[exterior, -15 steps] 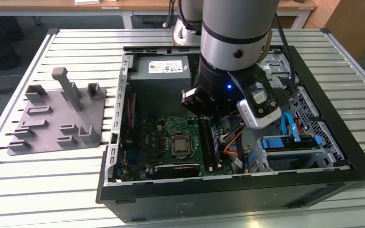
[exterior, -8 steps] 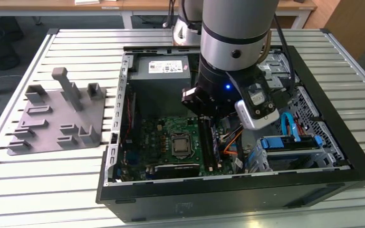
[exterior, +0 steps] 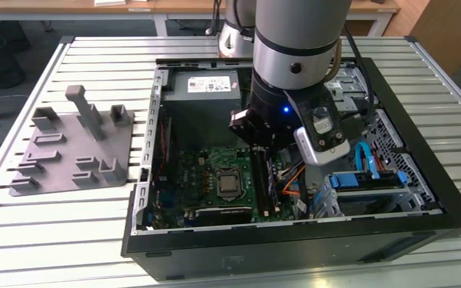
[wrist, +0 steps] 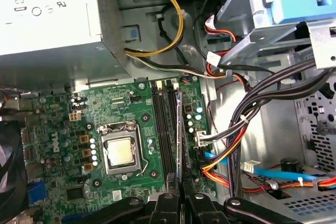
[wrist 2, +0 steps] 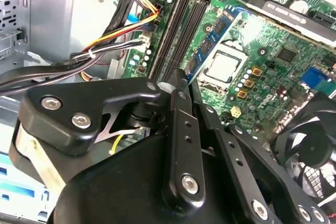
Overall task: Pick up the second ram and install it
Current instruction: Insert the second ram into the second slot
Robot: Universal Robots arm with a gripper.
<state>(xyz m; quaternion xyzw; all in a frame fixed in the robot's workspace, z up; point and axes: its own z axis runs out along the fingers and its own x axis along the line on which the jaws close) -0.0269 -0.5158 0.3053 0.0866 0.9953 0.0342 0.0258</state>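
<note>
The second ram (wrist: 180, 129) is a thin dark-blue strip, seen edge-on in the first wrist view. In the second wrist view its flat face (wrist 2: 215, 38) slants beside the processor. My gripper (wrist: 181, 200) is shut on one end of it, with the black fingers (wrist 2: 178, 93) pressed against both faces. It hangs lengthwise over the long black sockets (wrist: 163, 124) on the green motherboard. I cannot tell whether it is seated in a socket. In the exterior view the gripper (exterior: 259, 150) reaches down into the open computer case.
The grey moulded tray (exterior: 70, 150) lies on the slatted table at the exterior view's left. Inside the case are the power supply (exterior: 202, 84), the processor socket (wrist: 122, 151), cable bundles (wrist: 236, 135), a blue drive cage (exterior: 367, 180) and a fan (wrist 2: 310, 145).
</note>
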